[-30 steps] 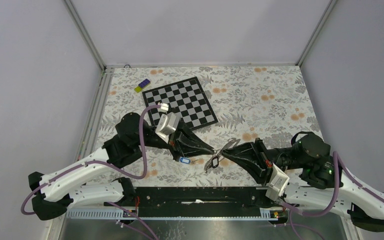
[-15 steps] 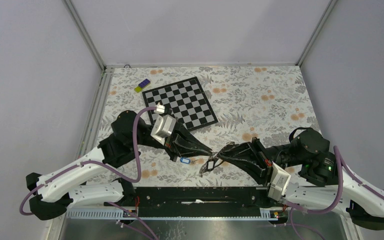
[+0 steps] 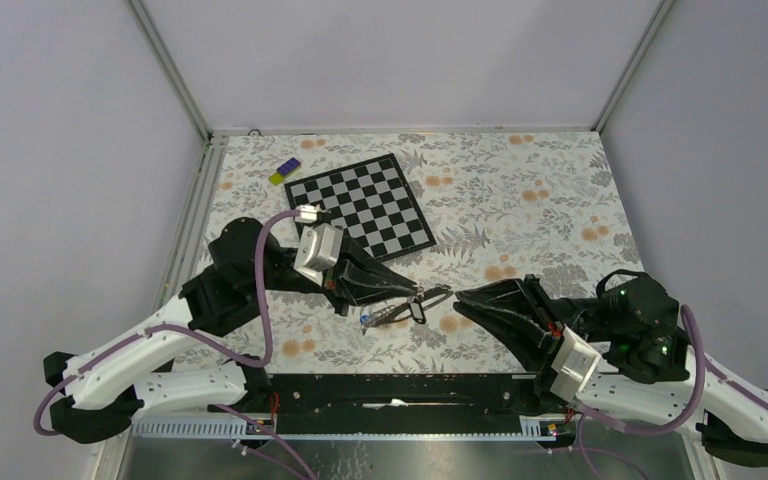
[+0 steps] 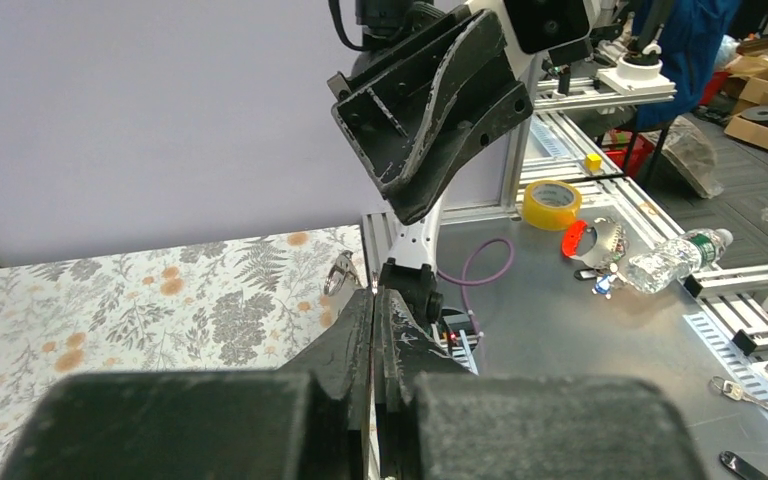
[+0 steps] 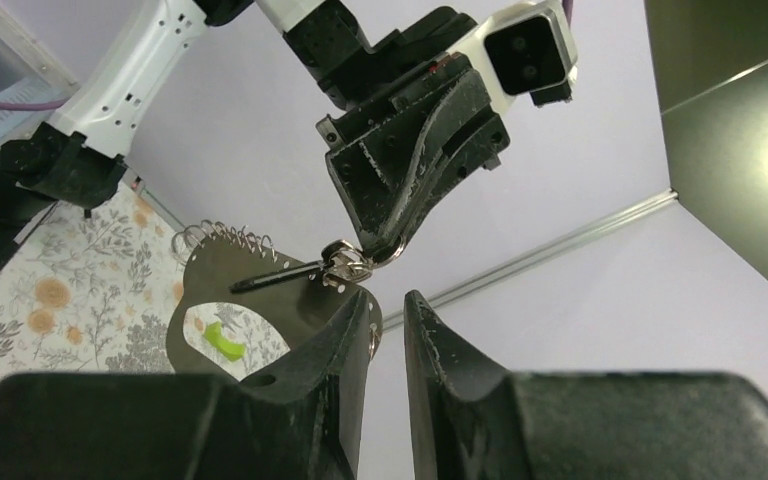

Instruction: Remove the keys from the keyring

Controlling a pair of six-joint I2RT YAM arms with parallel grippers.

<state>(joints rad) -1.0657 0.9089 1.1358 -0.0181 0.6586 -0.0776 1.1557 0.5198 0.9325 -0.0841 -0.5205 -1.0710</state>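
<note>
My left gripper [image 3: 416,293] is shut on the keyring [image 3: 412,298] and holds it high above the floral table. The keys [image 3: 396,310] hang from it toward the left, and the small blue tag lies on the table. In the right wrist view the keyring [image 5: 356,264] dangles from the left gripper's tips, with a thin dark key [image 5: 275,278] and a flat dark holed piece [image 5: 260,305] on it. My right gripper [image 3: 460,299] is open and empty, a short gap to the right of the bunch. In the left wrist view a ring [image 4: 340,272] shows beside the shut fingertips [image 4: 368,300].
A chessboard [image 3: 362,205] lies behind the left arm, with a small purple and yellow block [image 3: 283,171] at its far left. The black rail [image 3: 390,390] runs along the near edge. A yellow tape roll [image 4: 552,203] and a bottle [image 4: 675,262] lie off the table.
My right gripper has let go of the bunch and drawn back slightly to the right. My left gripper has pulled the keyring and keys slightly to the left.
</note>
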